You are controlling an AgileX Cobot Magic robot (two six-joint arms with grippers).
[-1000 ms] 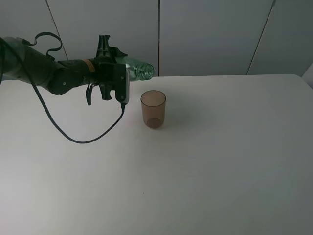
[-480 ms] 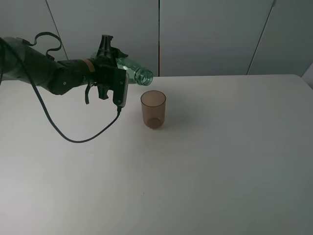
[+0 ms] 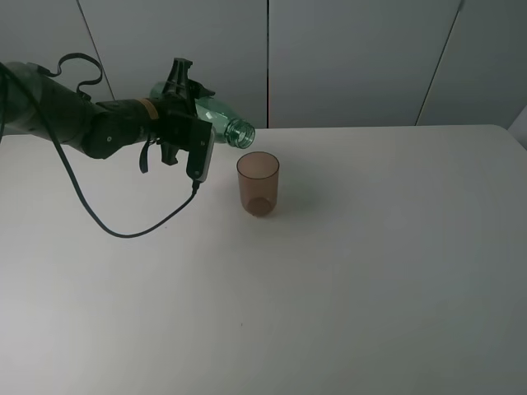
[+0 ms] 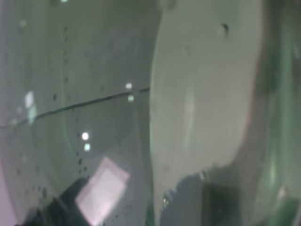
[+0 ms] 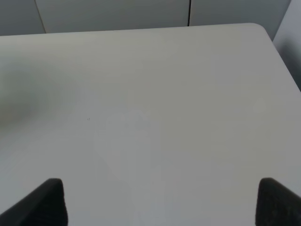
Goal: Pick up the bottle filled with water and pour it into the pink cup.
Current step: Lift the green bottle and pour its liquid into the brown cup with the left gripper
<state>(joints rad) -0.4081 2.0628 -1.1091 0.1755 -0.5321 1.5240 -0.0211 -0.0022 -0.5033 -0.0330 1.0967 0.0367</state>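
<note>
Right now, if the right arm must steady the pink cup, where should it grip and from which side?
Probably the pink cup by its straight mid wall, coming from the right side of the exterior view. It stands upright and handleless, and the tilted bottle has its mouth up-left of the rim, so top and left are taken. The right gripper is open.
</note>
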